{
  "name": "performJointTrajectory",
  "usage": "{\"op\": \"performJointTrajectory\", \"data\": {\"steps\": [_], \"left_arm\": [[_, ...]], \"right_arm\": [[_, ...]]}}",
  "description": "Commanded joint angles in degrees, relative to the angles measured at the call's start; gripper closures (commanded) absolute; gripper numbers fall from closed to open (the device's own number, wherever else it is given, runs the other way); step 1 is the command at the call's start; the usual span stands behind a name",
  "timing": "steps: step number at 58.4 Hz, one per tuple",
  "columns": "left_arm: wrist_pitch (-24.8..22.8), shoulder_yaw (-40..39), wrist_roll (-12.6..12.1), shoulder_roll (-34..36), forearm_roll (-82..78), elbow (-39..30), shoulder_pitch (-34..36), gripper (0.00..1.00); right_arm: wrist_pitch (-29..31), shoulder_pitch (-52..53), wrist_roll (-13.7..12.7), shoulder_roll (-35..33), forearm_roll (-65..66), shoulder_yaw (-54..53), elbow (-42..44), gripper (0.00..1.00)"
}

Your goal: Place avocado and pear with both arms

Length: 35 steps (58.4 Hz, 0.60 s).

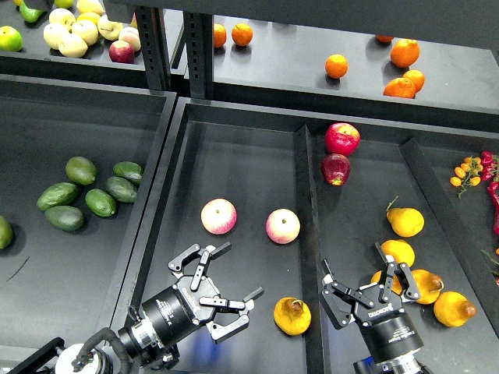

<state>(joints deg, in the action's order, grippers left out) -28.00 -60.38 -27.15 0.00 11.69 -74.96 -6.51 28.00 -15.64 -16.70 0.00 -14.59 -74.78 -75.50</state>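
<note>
Both jaws gape empty, the pear between them, two apples beyond.

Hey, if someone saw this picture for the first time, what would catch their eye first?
Probably the two black tools at the bottom: the left tool open over the middle tray, the right tool open beside the yellow pears. Between them lies the bruised pear, alone near the tray's front edge. After that, the avocados clustered in the left tray.
</note>
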Motion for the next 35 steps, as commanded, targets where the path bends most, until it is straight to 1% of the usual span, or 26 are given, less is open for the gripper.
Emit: {"op": "performJointTrajectory", "data": {"steps": [1,8,35], "left_arm": [[0.0,0.0,-0.6,0.0,0.1,-0.4,-0.1,0.01],[0.0,0.4,-0.9,0.0,0.1,-2.7,-0.4,0.01],[0.0,0.3,-0.7,0.0,0.3,-2.2,-0.5,0.01]], "right_arm": [[0.0,0.0,0.0,0.0,0.0,0.0,0.0,0.00],[0.0,-0.1,0.0,0.0,0.0,0.0,0.0,0.00],[0.0,-0.3,0.0,0.0,0.0,0.1,0.0,0.00]]}}
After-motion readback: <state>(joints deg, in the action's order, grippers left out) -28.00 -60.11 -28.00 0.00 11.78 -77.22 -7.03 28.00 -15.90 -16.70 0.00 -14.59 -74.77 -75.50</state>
